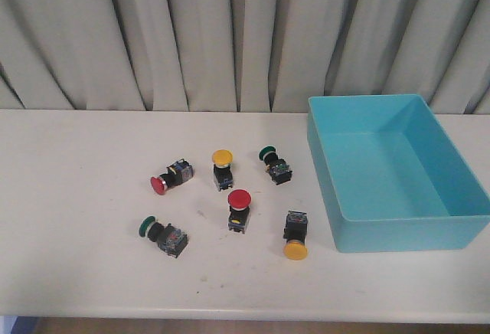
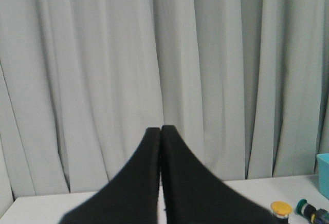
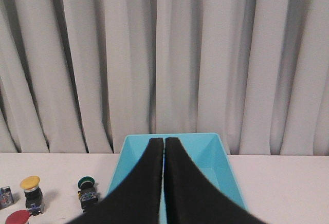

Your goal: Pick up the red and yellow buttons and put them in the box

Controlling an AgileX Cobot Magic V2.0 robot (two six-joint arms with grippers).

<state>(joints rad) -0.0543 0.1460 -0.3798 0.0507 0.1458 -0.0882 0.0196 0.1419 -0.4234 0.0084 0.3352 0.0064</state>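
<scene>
Two red buttons lie on the white table: one on its side at the left (image 1: 160,184) and one upright in the middle (image 1: 240,200). Two yellow buttons are there too: one upright at the back (image 1: 222,158) and one on its side near the box (image 1: 295,248). The light-blue box (image 1: 337,188) stands empty at the right. No arm shows in the front view. My left gripper (image 2: 161,129) is shut and empty, held above the table. My right gripper (image 3: 164,141) is shut and empty, with the box (image 3: 221,157) beyond it.
Two green-capped buttons lie among the others, one at the front left (image 1: 145,227) and one at the back near the box (image 1: 269,153). A grey curtain (image 1: 230,35) hangs behind the table. The table's front edge (image 1: 230,317) is close to the buttons.
</scene>
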